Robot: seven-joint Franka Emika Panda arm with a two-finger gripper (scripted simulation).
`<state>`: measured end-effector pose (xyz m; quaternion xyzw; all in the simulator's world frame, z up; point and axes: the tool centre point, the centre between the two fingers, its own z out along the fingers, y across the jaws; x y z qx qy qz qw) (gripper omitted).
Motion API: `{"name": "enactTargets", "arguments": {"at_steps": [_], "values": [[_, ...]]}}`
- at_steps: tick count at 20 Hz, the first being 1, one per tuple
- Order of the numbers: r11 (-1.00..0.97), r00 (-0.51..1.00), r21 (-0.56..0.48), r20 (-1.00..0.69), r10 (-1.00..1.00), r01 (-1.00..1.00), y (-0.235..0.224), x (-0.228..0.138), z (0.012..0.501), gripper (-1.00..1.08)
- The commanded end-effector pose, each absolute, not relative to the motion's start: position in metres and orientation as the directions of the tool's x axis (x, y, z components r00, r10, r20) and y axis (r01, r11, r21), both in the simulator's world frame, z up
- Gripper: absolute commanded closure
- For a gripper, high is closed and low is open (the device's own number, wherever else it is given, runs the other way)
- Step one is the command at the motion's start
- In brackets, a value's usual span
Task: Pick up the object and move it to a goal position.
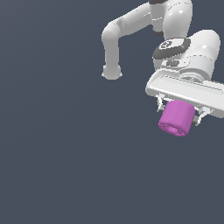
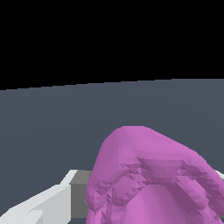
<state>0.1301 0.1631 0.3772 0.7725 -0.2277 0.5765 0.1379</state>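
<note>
The gripper is clamping the object, a stubby magenta cylinder, between its fingers beneath the white bar, near the exterior view's right edge. It is probably hanging clear of the grey worktop (no goal marker is showing). It is looking rigid and light; its smooth round sides may be slippery, so gripping across the mid-body seems soundest.

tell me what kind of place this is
Most likely a bare physics-simulation scene, not a real room. A flat, featureless grey floor fills the exterior view, the wrist view shows empty black above it, and the only contents are the white arm's claw gripping a faceted magenta cylinder.
</note>
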Motion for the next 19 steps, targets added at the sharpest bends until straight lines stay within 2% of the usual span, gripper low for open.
{"name": "enactTargets", "arguments": {"at_steps": [1,10,19], "values": [[-0.849,0.187,-0.061,0.965,-0.184,-0.525,0.171,0.131,0.390,1.08],[-0.827,0.093,-0.083,0.983,-0.161,-0.557,0.187,0.133,0.415,1.08],[-0.824,0.089,-0.083,0.983,-0.160,-0.561,0.187,0.134,0.416,1.08]]}}
